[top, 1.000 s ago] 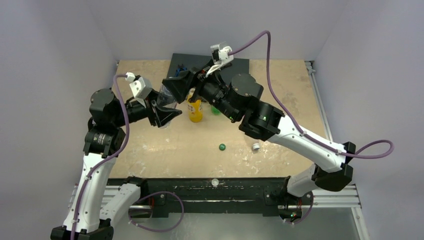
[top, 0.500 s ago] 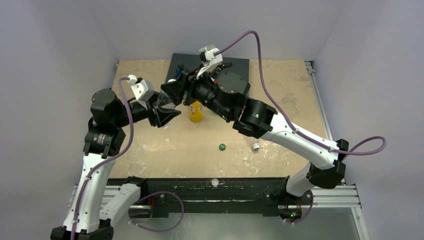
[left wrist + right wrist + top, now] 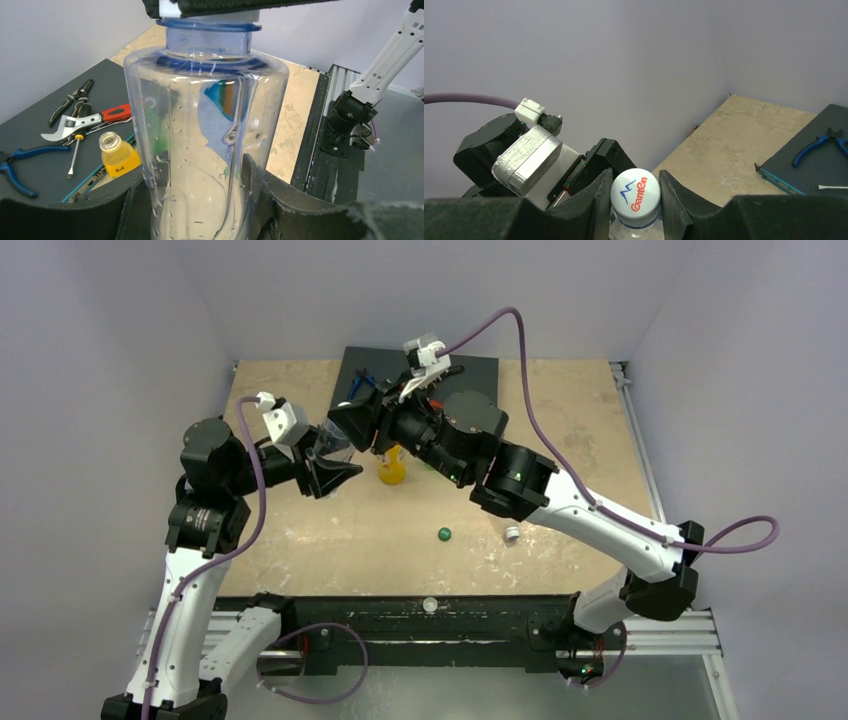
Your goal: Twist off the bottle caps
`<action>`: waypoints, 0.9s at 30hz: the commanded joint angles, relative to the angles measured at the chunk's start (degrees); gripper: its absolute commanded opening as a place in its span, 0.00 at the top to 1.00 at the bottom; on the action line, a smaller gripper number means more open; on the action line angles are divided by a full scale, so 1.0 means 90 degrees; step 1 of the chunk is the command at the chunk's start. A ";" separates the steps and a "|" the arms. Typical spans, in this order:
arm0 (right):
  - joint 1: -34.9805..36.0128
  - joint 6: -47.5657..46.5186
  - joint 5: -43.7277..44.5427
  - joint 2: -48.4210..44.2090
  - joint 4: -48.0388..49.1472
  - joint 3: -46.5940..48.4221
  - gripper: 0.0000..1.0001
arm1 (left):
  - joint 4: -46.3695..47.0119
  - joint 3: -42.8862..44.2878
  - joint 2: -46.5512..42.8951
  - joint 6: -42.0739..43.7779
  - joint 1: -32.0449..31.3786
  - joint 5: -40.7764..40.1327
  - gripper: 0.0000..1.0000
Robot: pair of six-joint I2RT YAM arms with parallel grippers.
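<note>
My left gripper (image 3: 197, 200) is shut on the lower body of the larger clear bottle (image 3: 210, 130) and holds it upright above the table; it also shows in the top view (image 3: 335, 448). My right gripper (image 3: 635, 197) is shut on the bottle's white cap (image 3: 635, 194), which has blue and red print, with a jaw pressed to each side. The orange-yellow bottle (image 3: 391, 468) stands open, without a cap (image 3: 117, 157). A dark green cap (image 3: 444, 534) and a white cap (image 3: 512, 534) lie loose on the table. The green bottle and the blue-labelled bottle are hidden.
A dark mat (image 3: 475, 370) at the back holds pliers, cutters and a screwdriver (image 3: 75, 122). The right arm (image 3: 520, 480) reaches across the middle of the table. Walls close in the back and both sides. A black rail (image 3: 430, 625) runs along the near edge.
The right wrist has come down a little over the top of the clear bottle. The left arm still holds the bottle in nearly the same place.
</note>
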 commanded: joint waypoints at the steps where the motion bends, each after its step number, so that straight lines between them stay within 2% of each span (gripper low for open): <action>1: -0.0192 -0.0267 -0.0673 -0.0542 0.0731 -0.0385 0.92 | 0.0150 0.0386 0.0045 -0.0256 -0.0004 0.0907 0.75; 5: -0.0488 -0.0573 -0.2034 -0.1009 0.1579 -0.1043 0.97 | 0.0197 0.0598 0.0212 -0.0791 -0.0004 0.1786 0.71; 8: -0.0623 -0.0769 -0.2919 -0.1237 0.1827 -0.1220 1.00 | 0.0575 0.0594 0.0234 -0.1398 -0.0004 0.2217 0.68; 14: -0.0661 -0.0983 -0.3397 -0.1469 0.1597 -0.1034 1.00 | 0.0924 0.0923 0.0120 -0.1599 -0.0004 0.2233 0.74; 18: -0.0661 -0.1295 -0.4201 -0.1727 0.1915 -0.1365 0.99 | 0.1696 0.0821 0.0131 -0.2519 -0.0004 0.2535 0.73; 20: -0.0661 -0.1362 -0.4466 -0.1785 0.2005 -0.1440 0.97 | 0.1578 0.0817 0.0162 -0.2433 -0.0004 0.2655 0.73; 24: -0.0661 -0.1574 -0.4392 -0.1681 0.1580 -0.1141 0.85 | 0.1260 0.0835 0.0170 -0.2104 -0.0004 0.2685 0.73; 26: -0.0661 -0.1589 -0.4002 -0.1672 0.1468 -0.1070 0.70 | 0.1102 0.0845 0.0196 -0.1908 -0.0005 0.2481 0.73; 27: -0.0661 -0.1588 -0.3787 -0.1681 0.1442 -0.1068 0.60 | 0.0949 0.0862 0.0214 -0.1718 -0.0004 0.2327 0.75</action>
